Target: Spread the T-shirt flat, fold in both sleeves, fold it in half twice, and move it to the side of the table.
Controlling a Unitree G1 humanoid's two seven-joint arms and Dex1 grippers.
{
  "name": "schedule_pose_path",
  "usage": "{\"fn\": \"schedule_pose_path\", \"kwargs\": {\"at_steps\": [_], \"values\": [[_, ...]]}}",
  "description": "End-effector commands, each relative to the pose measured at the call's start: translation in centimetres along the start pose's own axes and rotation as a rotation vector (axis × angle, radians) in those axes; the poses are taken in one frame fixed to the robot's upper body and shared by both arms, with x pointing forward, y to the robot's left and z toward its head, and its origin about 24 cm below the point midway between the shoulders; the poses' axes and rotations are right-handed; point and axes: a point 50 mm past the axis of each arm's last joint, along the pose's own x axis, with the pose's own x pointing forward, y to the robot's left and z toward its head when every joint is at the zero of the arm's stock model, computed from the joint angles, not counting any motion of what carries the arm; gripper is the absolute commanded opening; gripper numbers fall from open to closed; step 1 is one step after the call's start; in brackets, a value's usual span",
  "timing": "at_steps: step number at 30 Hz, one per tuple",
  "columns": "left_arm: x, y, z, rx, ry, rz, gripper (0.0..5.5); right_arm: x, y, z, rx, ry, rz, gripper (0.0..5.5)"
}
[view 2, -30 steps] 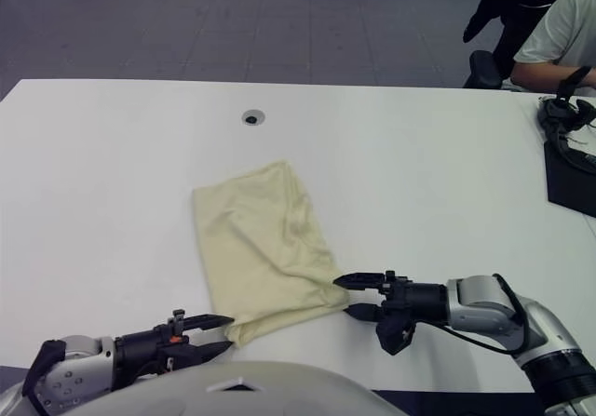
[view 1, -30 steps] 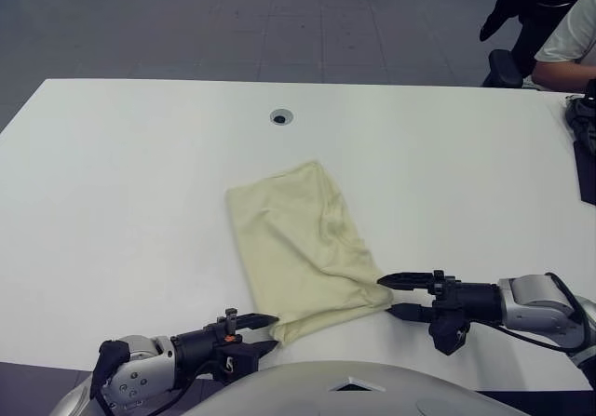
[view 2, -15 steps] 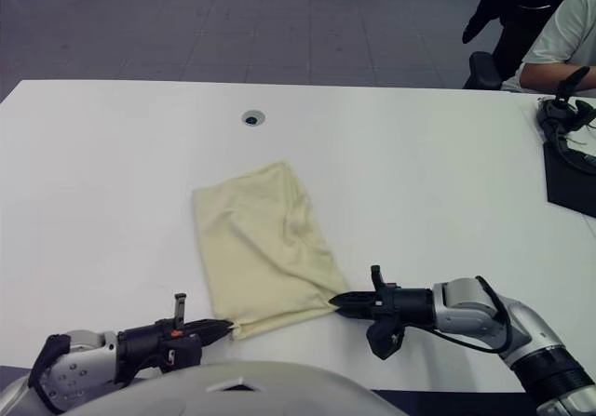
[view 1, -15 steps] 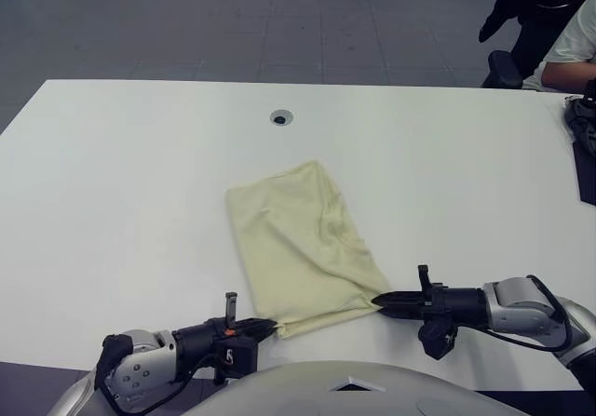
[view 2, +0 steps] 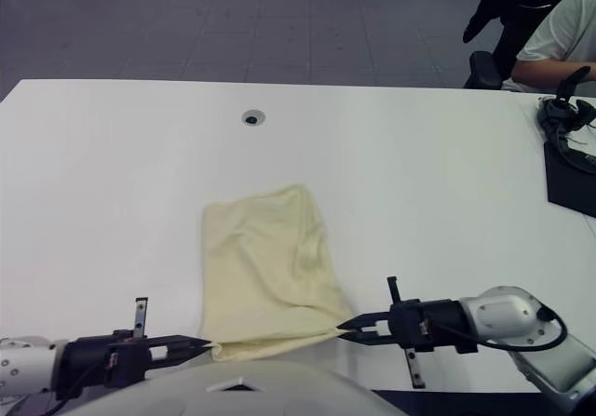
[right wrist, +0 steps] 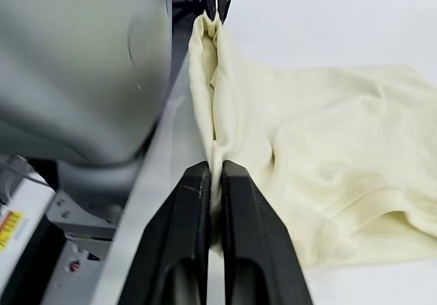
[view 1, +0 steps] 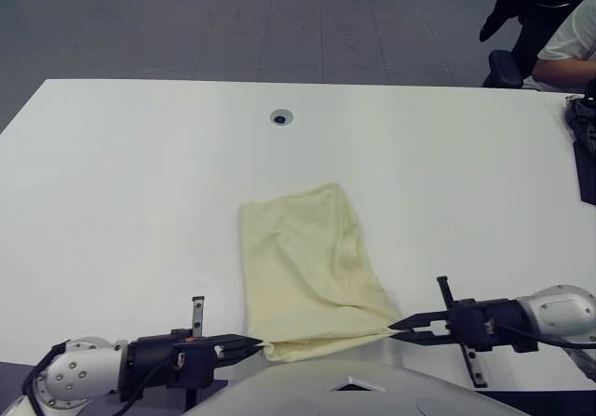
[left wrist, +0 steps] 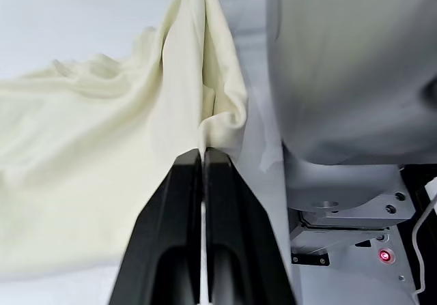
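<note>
So both grippers have got hold now. A second ago the left gripper (view 1: 250,346) and right gripper (view 1: 399,325) were sitting with their fingers apart just beside the two near corners of the T-shirt (view 1: 312,267). Half a second ago they were closing in, and now each one is pinched tight on its corner. In the wrist views the cloth is bunched right at the black fingertips, with no gap between them. The shirt has also slid toward the robot a bit. Its far edge is further from the little hole (view 1: 280,116) in the table (view 1: 140,174) than it was, and that hole hasn't budged, so it's the cloth that moved and not the camera. The near hem runs fairly taut from one gripper straight across to the other, and the rest of the shirt lies as a broad rectangle stretching away from the fingertips, still a bit wrinkly on the right gripper's side. My read is that the sleeves are already tucked in and this is the grab for a fold in half: lift the hem and carry it over to the far edge. The hem is only a little off the table so far, though, and not yet carried over.
</note>
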Motion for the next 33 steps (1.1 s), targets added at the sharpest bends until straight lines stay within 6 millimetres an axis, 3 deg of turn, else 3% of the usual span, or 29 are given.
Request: {"fn": "schedule_pose_path", "kwargs": {"at_steps": [1,5,10,14,19,22,29,32,33], "values": [[-1.0,-0.8,1.2,0.016,0.023,-0.119,0.0,-0.7,0.3,2.6,0.074,-0.057,0.088,0.07],[-1.6,0.4,2.4,0.056,0.005,-0.109,0.0,-0.8,-0.7,2.5,0.007,0.058,0.044,0.07],[-2.1,3.5,2.6,0.095,-0.01,-0.022,0.0,0.0,-3.7,2.6,-0.141,0.105,-0.074,0.07],[-1.6,6.7,1.4,0.147,0.05,0.081,0.0,0.8,-6.6,2.1,-0.221,0.124,-0.174,0.07],[-0.6,10.4,-2.1,0.179,0.197,0.222,0.0,1.6,-9.7,1.4,-0.288,0.129,-0.258,0.07],[0.5,12.9,-2.6,0.198,0.179,0.337,0.0,1.5,-11.3,0.7,-0.285,0.137,-0.299,0.07],[2.3,14.5,-2.9,0.17,0.115,0.396,0.0,1.6,-13.6,-0.6,-0.24,0.109,-0.404,0.07],[2.5,14.8,-3.5,0.138,0.109,0.428,0.0,1.5,-14.1,-1.2,-0.196,0.081,-0.466,0.73],[2.5,14.8,-3.7,0.121,0.109,0.44,0.25,1.3,-14.2,-1.4,-0.183,0.076,-0.498,0.89]]}}
